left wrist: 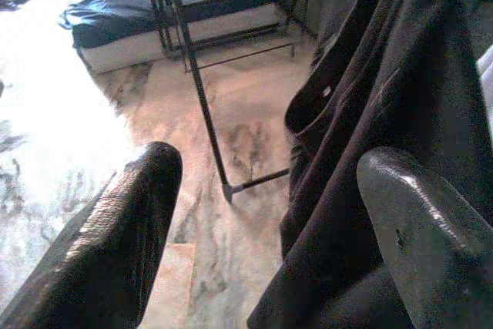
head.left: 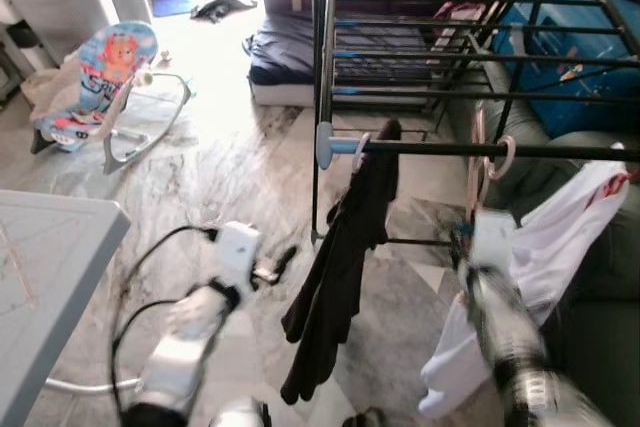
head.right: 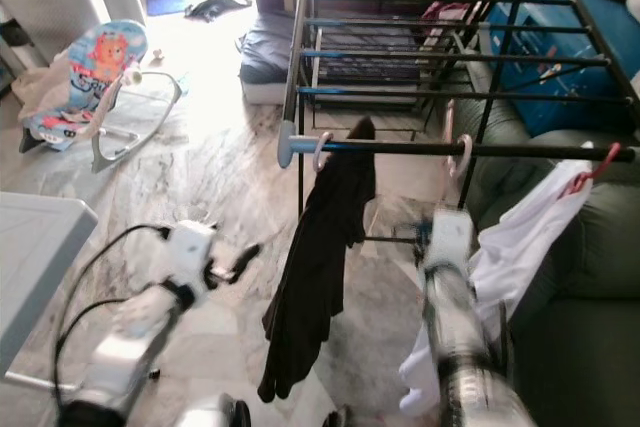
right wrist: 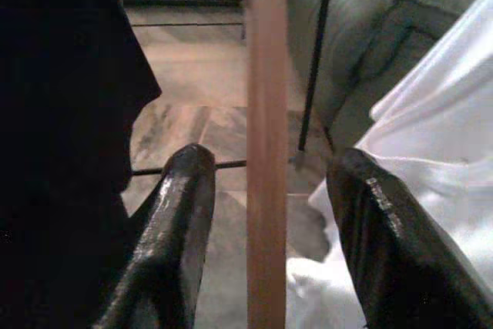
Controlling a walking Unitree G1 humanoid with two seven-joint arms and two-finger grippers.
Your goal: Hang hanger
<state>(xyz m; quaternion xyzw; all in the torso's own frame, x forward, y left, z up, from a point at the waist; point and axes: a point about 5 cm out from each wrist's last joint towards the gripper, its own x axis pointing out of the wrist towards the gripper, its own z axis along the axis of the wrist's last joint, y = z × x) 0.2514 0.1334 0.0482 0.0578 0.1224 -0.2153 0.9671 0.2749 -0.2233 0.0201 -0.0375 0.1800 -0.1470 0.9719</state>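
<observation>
Hanging from the drying rack's near rail (head.left: 560, 151), the pink hanger (head.left: 478, 162) sits between a dark garment (head.left: 345, 257) on the left and a white garment (head.left: 560, 247) on the right, its hook (head.left: 503, 155) apparently over the rail. My right end effector (right wrist: 266, 213) is raised just below it, fingers spread with the hanger's straight pale bar (right wrist: 266, 113) running between them, not pinched. My left end effector (left wrist: 269, 221) hovers low on the left, fingers spread, the dark cloth near one finger. I judge the hanger light, stiff and smooth, likely to swing or twist, so I would grip that straight bar squarely.
</observation>
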